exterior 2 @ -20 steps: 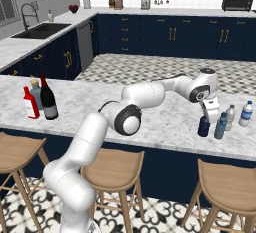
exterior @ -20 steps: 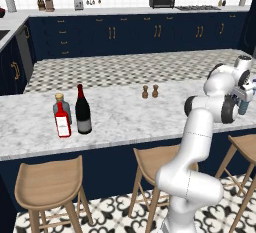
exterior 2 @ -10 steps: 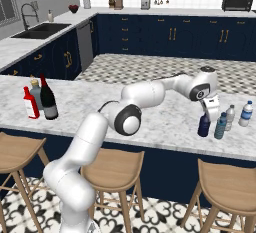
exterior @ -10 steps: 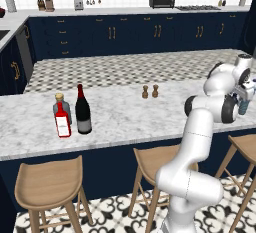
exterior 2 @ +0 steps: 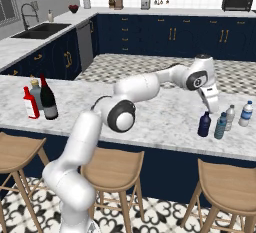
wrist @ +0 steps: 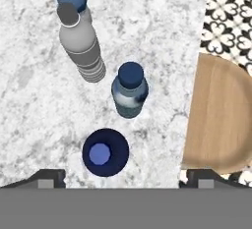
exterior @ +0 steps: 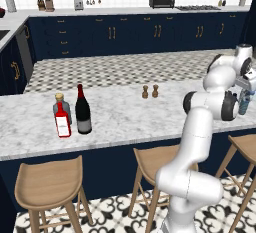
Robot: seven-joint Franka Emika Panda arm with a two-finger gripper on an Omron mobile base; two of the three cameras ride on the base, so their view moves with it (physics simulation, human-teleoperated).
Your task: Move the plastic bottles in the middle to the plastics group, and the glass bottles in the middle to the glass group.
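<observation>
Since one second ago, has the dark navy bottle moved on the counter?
No. In the right base view the dark navy bottle stands on the same spot, just left of the pale blue bottle and equally near the front edge of the counter.

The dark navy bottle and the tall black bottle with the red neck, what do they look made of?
The small dark navy bottle looks like opaque plastic: matte, uniformly coloured, squat. The tall black bottle with the red neck looks like dark glass: wine-bottle shape, pale label, faint sheen. This rendering leaves both uncertain.

Marble counter (exterior 2: 150,122): wine bottle (exterior 2: 48,98), red bottle (exterior 2: 30,103) left; shakers (exterior: 150,91) mid; navy bottle (exterior 2: 204,124), water bottles (exterior 2: 237,115) right
</observation>
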